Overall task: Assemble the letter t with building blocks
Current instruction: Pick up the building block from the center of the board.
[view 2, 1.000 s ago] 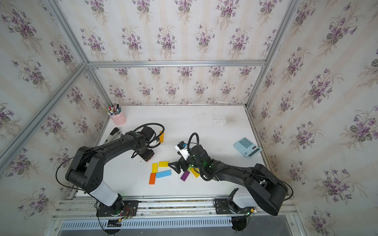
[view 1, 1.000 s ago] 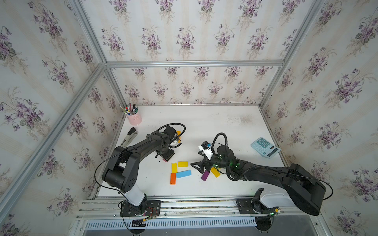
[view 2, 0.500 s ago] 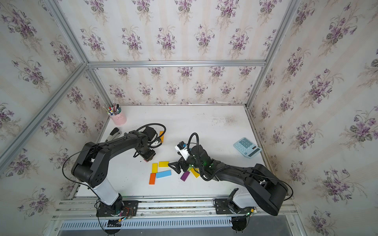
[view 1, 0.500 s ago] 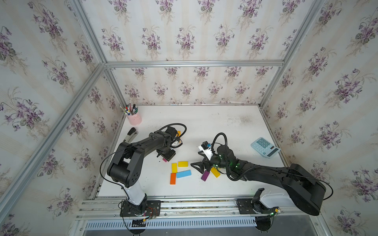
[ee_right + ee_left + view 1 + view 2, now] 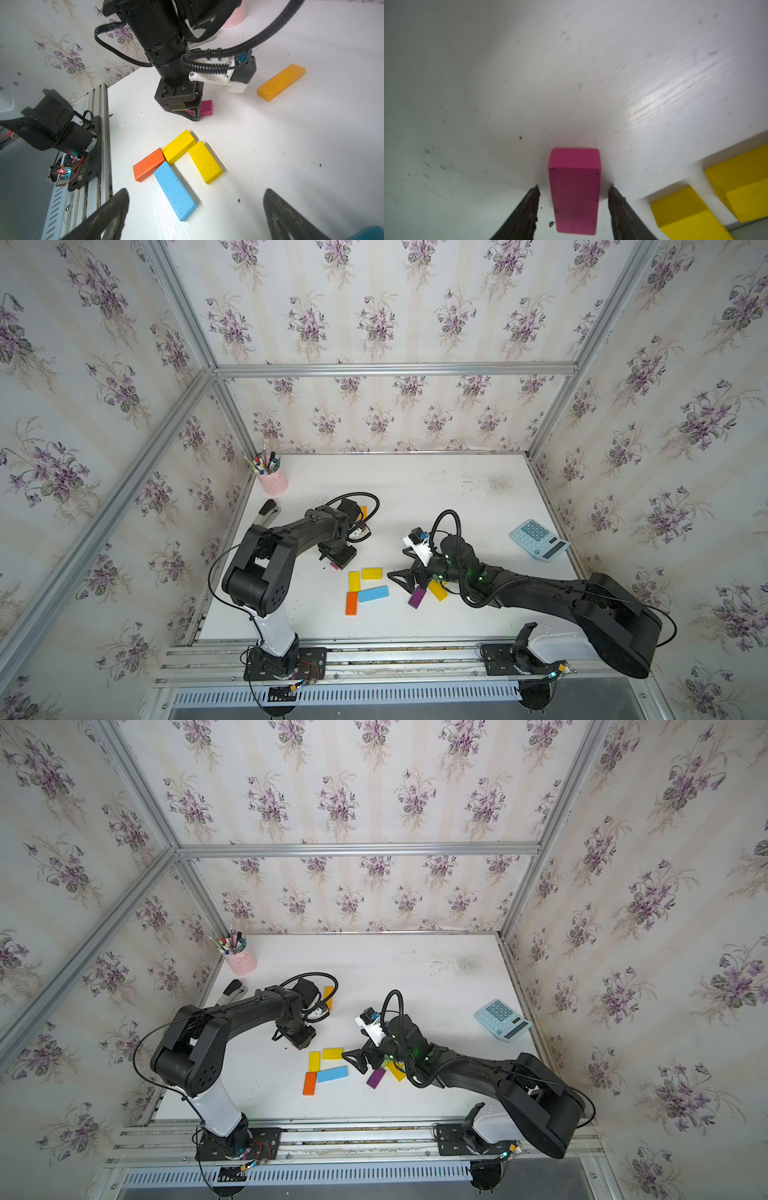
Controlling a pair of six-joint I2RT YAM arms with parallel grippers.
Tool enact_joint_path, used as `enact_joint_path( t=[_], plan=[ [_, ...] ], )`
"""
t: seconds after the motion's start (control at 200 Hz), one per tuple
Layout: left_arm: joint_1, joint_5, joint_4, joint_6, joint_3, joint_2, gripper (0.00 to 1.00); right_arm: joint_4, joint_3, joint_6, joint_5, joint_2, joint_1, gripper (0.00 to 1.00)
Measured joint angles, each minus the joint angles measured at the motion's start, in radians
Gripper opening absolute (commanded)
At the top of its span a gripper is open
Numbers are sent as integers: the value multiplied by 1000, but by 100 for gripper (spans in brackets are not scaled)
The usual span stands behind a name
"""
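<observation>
You have lots of bare bench (image 5: 415,489) at the back. The left claw (image 5: 574,189) stands around the magenta block (image 5: 574,162) with just a thin gap on each side. Yellow blocks (image 5: 685,214) lie close on one side; the other side is bare. The right claw (image 5: 196,192) is spread wide, and the light blue block (image 5: 174,191) lies just in front. A purple block (image 5: 417,597) may touch that claw; it's hard to see.
</observation>
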Motion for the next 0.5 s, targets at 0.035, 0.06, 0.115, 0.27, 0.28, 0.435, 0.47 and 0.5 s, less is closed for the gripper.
enact_joint_path(
  t=[0.035, 0.06, 0.115, 0.27, 0.28, 0.435, 0.47, 0.5],
  plan=[
    [0, 0, 0, 0, 0, 1, 50, -2, 1, 0, 0, 0, 0, 100],
    [0, 0, -1, 0, 0, 1, 50, -2, 2, 0, 0, 0, 0, 100],
    [2, 2, 0, -2, 0, 1, 48, -2, 2, 0, 0, 0, 0, 100],
    [6, 11, 5, -7, 0, 1, 43, -3, 2, 0, 0, 0, 0, 100],
    [6, 12, 5, -7, 0, 1, 43, -3, 2, 0, 0, 0, 0, 100],
    [6, 19, 6, -10, 0, 1, 38, -3, 2, 0, 0, 0, 0, 100],
    [7, 19, 6, -10, 0, 1, 38, -3, 2, 0, 0, 0, 0, 100],
    [7, 19, 6, -10, 0, 1, 37, -3, 2, 0, 1, 0, 0, 100]
  ],
)
